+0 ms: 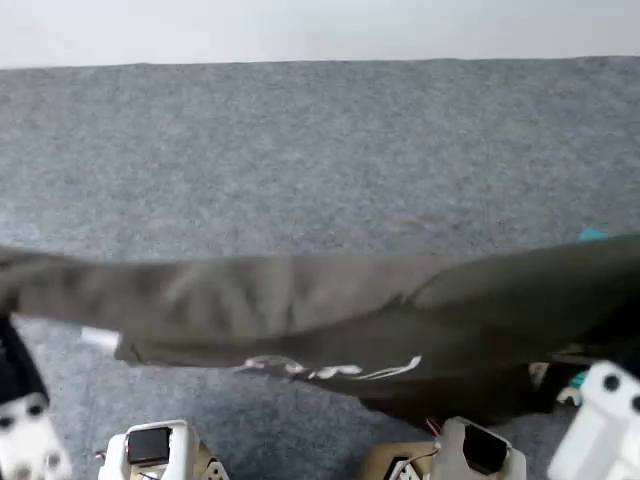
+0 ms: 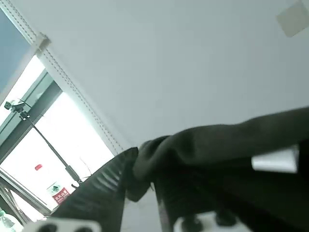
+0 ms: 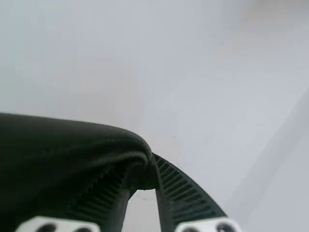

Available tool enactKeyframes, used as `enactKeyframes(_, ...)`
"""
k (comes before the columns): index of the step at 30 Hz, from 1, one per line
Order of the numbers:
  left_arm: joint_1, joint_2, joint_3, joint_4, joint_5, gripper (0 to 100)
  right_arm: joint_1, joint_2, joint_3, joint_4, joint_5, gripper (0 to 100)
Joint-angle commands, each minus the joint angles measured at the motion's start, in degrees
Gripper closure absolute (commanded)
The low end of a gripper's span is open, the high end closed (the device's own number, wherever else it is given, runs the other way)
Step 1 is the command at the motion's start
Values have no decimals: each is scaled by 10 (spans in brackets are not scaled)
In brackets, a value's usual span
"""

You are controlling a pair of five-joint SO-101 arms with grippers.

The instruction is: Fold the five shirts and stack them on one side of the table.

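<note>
**High view.** A dark olive cloth shirt is shown stretched from left to right in the air above the near part of the grey felt-covered table, carried by its two ends. This hold is judged to serve spreading: once drawn taut, the cloth can be laid flat for folding. A pale printed line is seen along the near edge of the cloth.

**Left wrist view.** The left gripper is closed, with a bunch of the shirt pinched between its ribbed black fingers. A white label is seen on the cloth nearby.

**Right wrist view.** The right gripper is likewise clamped on a rolled edge of the shirt. Both wrist cameras are turned towards the ceiling, which fits raised arms.

**Hidden or unclear.** In the high view both ends of the shirt are cut off at the picture's left and right edges. It cannot be told which part of the garment each gripper holds. The table beneath the shirt is covered, so whether other shirts lie there cannot be judged. A small teal object peeks out at the far right, and its nature is undetermined.
</note>
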Motion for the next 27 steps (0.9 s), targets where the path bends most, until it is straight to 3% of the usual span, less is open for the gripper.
enactKeyframes(1, -4, -17, 3, -2, -31, 993, 3, -11, 15, 27, 9, 987)
enactKeyframes(8, -3, -33, 8, 11, -53, 993, 3, -11, 16, 42, 5, 987)
enactKeyframes(20, -3, -33, 240, 4, -54, 993, 3, 139, 16, 60, 4, 987)
enactKeyframes(23, -3, -33, 342, -37, -54, 993, -12, 197, 16, 87, 4, 987)
enactKeyframes(27, 0, -33, 496, -156, -54, 993, -44, 278, 16, 130, 5, 987)
